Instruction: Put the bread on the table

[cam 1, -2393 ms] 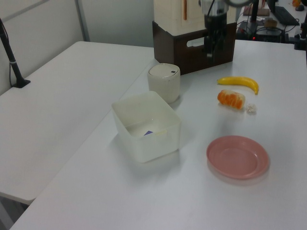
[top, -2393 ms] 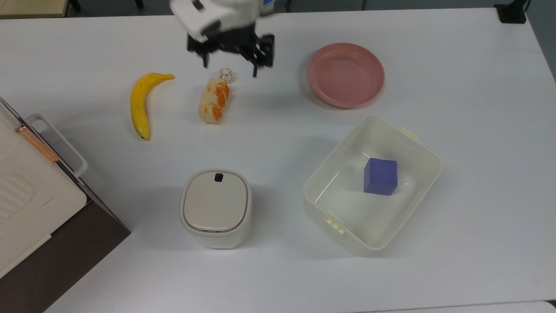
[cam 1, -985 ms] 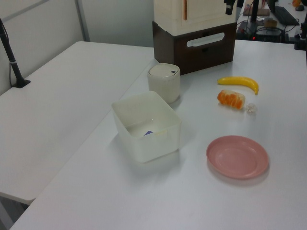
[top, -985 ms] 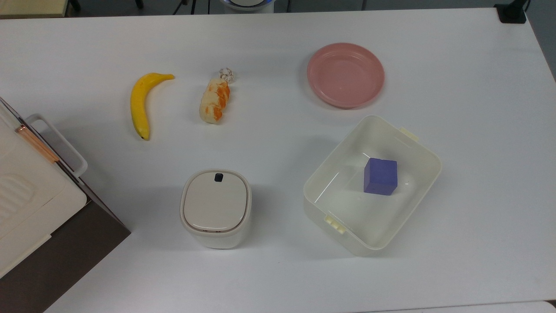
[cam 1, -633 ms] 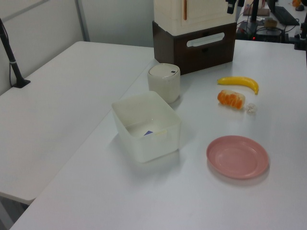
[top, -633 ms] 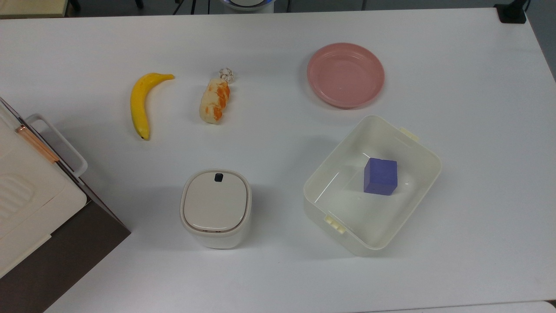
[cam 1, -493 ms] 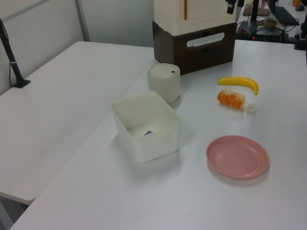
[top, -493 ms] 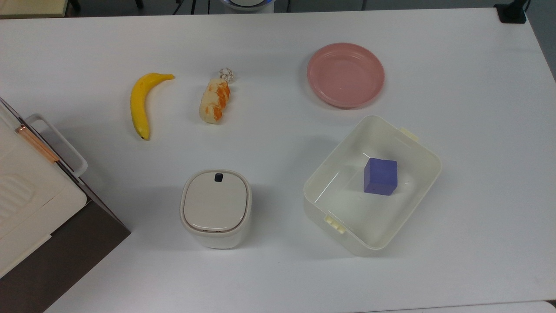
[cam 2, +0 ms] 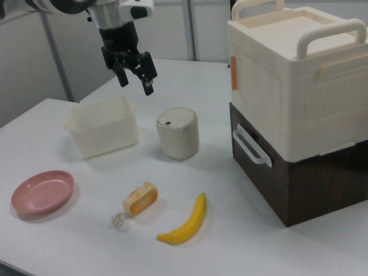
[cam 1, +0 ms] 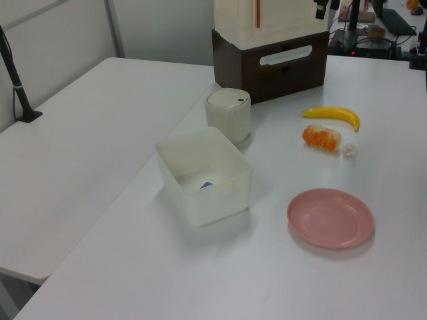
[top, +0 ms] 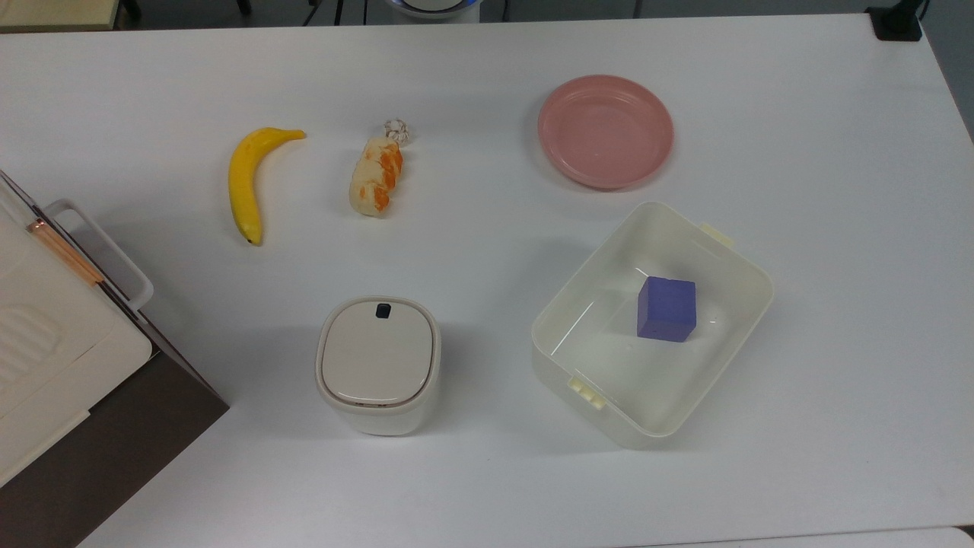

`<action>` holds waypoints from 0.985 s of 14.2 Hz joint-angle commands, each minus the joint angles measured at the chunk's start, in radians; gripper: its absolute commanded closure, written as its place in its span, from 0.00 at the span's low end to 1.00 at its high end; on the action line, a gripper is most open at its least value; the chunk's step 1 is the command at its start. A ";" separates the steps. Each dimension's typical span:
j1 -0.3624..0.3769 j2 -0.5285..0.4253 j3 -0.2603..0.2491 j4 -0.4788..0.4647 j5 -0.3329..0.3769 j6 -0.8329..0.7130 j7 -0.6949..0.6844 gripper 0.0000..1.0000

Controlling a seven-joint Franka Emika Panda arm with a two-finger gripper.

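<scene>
Bread [top: 376, 176] lies flat on the white worktop [top: 472, 91], banana [top: 248, 181] at its 9 o'clock in the top view, pink plate [top: 606, 130] well apart. End effector [cam 2: 133, 73] hangs high, fingers spread, empty. Task looks done; nothing left.

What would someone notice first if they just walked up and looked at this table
Probably the yellow banana and the orange-patched bread, lying side by side but apart on the white table, toward the top view's upper left. Next comes the pink plate, bare, at the top view's upper right, and the purple block inside the cream tub below it. In the right view the gripper hangs high above the table, jaws open.
</scene>
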 commanded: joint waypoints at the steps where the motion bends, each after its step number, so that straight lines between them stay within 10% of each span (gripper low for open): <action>1: -0.012 -0.004 0.014 0.006 0.019 -0.025 -0.022 0.00; 8: -0.001 -0.005 0.063 0.008 0.045 -0.137 -0.172 0.00; 14: -0.002 -0.002 0.102 0.003 0.070 -0.093 -0.039 0.00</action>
